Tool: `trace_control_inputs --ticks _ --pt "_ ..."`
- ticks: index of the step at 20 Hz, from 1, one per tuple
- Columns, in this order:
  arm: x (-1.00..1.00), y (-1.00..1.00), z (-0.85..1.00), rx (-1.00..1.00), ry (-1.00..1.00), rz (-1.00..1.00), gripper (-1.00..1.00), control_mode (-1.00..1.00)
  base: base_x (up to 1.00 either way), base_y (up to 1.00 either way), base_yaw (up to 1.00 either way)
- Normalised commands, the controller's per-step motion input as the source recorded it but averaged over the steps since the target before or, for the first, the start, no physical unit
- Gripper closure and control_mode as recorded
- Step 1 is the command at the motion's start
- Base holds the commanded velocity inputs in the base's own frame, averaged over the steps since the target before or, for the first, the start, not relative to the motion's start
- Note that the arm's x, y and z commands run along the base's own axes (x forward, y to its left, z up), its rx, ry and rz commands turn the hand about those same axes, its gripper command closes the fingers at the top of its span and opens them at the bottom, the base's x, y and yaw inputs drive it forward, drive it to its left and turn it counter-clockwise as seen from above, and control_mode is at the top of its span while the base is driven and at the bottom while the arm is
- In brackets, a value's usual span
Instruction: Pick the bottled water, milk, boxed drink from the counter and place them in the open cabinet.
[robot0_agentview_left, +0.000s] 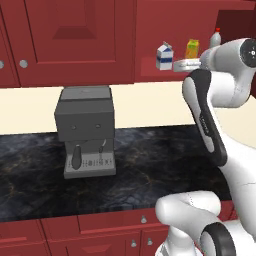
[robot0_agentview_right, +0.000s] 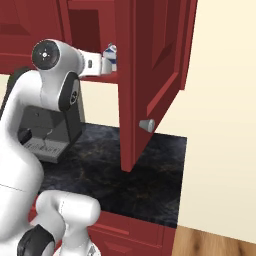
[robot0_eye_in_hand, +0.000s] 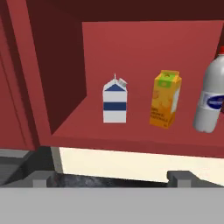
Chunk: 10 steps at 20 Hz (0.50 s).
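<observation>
Nearest you, the counter (robot0_agentview_left: 150, 165) carries a grey coffee machine (robot0_agentview_left: 86, 131), standing to the left of the arm and well clear of it. In the right base view, the cabinet door (robot0_agentview_right: 160, 75) hangs swung out over the stone, right of the arm. Your gripper (robot0_eye_in_hand: 113, 177) sits just outside the open cabinet (robot0_eye_in_hand: 131, 135), fingers spread wide, holding and touching nothing. Beyond it, on the shelf, you see the milk (robot0_eye_in_hand: 115, 102) at left, the boxed drink (robot0_eye_in_hand: 166, 99) beside it, and the bottled water (robot0_eye_in_hand: 212, 99) at right, all upright and apart.
</observation>
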Motion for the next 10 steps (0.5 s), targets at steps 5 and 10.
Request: trace_control_inputs --ticks 5,10 --pt "-0.77 0.0 0.17 0.0 0.0 0.0 -1.0 -1.0 0.0 0.0 0.0" --pt "-0.79 0.04 0.14 0.0 0.0 0.0 -1.0 -1.0 0.0 0.0 0.0"
